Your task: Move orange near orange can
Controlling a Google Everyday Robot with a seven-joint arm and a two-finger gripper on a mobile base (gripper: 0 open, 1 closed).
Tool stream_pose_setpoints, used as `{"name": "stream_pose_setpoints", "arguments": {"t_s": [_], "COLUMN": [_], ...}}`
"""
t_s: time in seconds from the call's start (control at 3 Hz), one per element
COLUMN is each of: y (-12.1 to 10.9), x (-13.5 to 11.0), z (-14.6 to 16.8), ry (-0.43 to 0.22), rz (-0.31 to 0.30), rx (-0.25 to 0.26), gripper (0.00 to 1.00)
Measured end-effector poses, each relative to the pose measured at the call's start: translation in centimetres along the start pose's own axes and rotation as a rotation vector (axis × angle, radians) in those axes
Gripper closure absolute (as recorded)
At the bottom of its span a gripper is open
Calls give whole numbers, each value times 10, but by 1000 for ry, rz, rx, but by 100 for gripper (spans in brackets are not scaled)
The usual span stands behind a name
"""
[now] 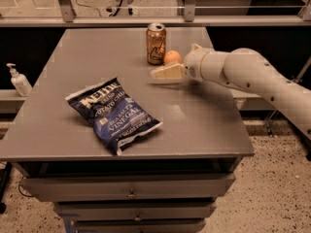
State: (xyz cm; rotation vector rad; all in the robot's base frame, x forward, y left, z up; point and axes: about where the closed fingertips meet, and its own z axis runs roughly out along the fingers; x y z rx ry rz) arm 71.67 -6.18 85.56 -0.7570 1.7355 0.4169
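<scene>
The orange can [156, 43] stands upright at the far middle of the grey table [204, 125], with a silver top and a pale figure on its label. The orange [172, 57], small and round, rests on the table just right of the can, almost touching it. My gripper [166, 71] comes in from the right on a white arm [243, 72]. It sits just in front of the orange, open and holding nothing. One pale finger [164, 73] points left, low over the table.
A blue bag of salt and vinegar chips [112, 114] lies at the table's front left. A soap pump bottle [19, 80] stands on a ledge to the left. A railing runs behind the table, and drawers sit below its front edge.
</scene>
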Motion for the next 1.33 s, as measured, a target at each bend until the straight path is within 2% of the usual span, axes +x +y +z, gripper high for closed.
{"name": "stream_pose_setpoints", "arguments": {"t_s": [0.33,1.0,1.33], "y": [-3,-13,-12], "x": [-16,-83,-82], "z": [-20,-130,-141], "ry": [-41,-192,-189], "rz": [-18,-105,-112], "rx": [-4,-34,-43], "gripper": [0,0,0]}}
